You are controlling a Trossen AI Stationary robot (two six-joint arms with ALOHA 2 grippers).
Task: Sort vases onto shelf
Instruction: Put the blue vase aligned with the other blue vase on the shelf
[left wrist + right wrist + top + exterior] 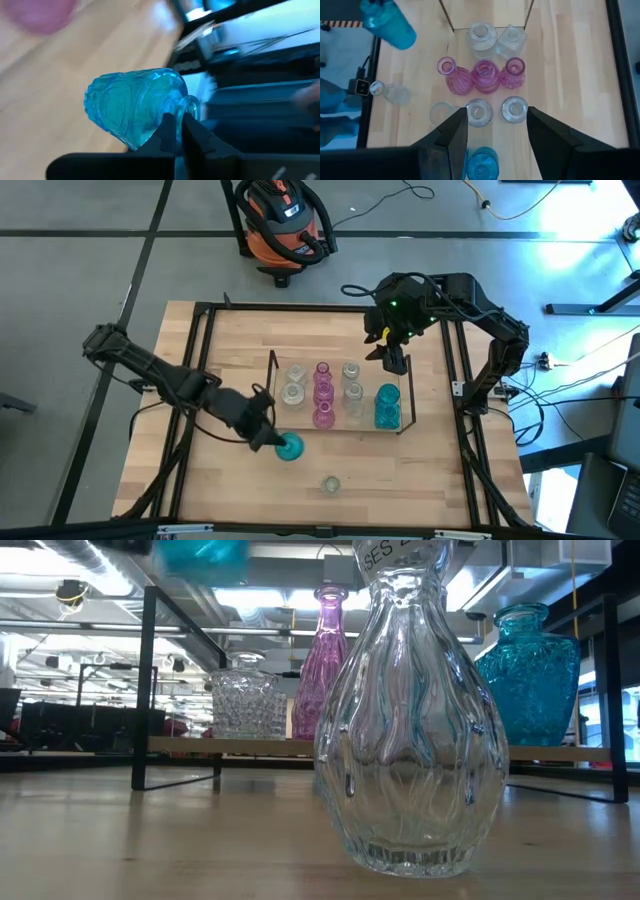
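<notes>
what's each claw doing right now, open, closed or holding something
Left claw: closed on the teal vase at its neck.
Right claw: open, empty, above the shelf.

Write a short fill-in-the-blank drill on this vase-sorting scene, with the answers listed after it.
1. The left gripper is shut on the neck of a ____ vase.
2. The three vases in the shelf's middle row are all ____.
3. One ____ vase stands alone on the table, outside the shelf.
4. The right gripper hangs above the shelf with its fingers ____.

Missing words: teal-blue; pink; clear; open
</notes>
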